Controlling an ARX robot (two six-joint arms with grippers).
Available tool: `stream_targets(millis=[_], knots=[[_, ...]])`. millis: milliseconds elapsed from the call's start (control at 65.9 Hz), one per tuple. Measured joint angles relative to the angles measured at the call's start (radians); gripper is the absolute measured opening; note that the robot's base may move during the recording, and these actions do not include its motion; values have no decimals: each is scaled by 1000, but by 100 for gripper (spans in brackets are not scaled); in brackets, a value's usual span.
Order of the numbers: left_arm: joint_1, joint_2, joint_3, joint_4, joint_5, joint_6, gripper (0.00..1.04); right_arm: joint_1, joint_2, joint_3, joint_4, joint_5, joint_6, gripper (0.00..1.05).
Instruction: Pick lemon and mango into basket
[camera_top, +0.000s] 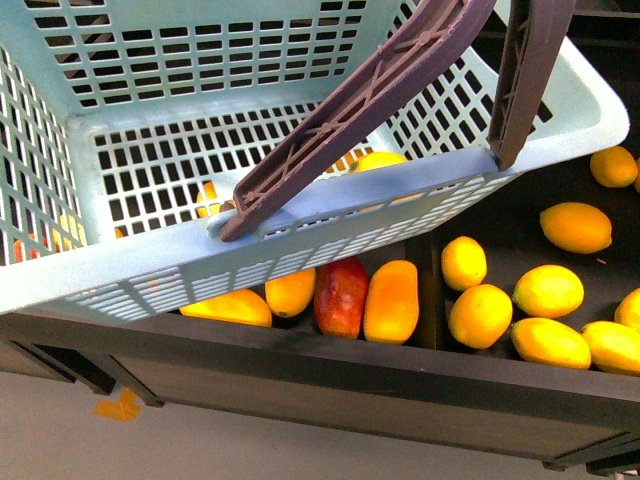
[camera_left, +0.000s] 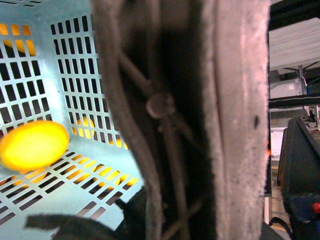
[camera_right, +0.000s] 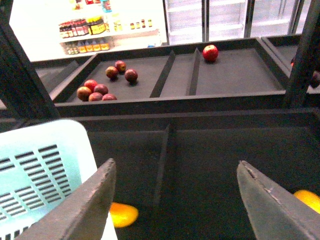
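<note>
One basket (camera_top: 420, 187), two handles (camera_top: 385, 85)

Basket (camera_top: 420, 185) half covers a mango (camera_top: 232, 306); handle (camera_left: 235, 125) blurred close.

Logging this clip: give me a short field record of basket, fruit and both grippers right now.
basket: light aqua, tilted above the dark shelf
inside basket: one yellow fruit
shelf fruit: yellow lemons, orange mango, red mango
right gripper: open, empty
left gripper: fingers unclear; brown handle fills its view
</note>
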Motion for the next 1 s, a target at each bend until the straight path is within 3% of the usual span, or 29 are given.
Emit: stream_targets(millis=[46,167,319,440,1002], knots=[[0,0,0,0,0,-3,14,-8,-27,-48,23,-7,-28,59],[3,0,0,0,-13,4,14,-43,-140,-208,72,-37,-76,28],[2,0,0,0,-10,4,14,-68,-224,-312,84,-59,-90,2],[3,0,0,0,-12,5,14,-82,-292,-377,83,-76,-93,2],[-10,0,0,0,13,-3,14,-91,-323,-398,79,-77,-95,98]])
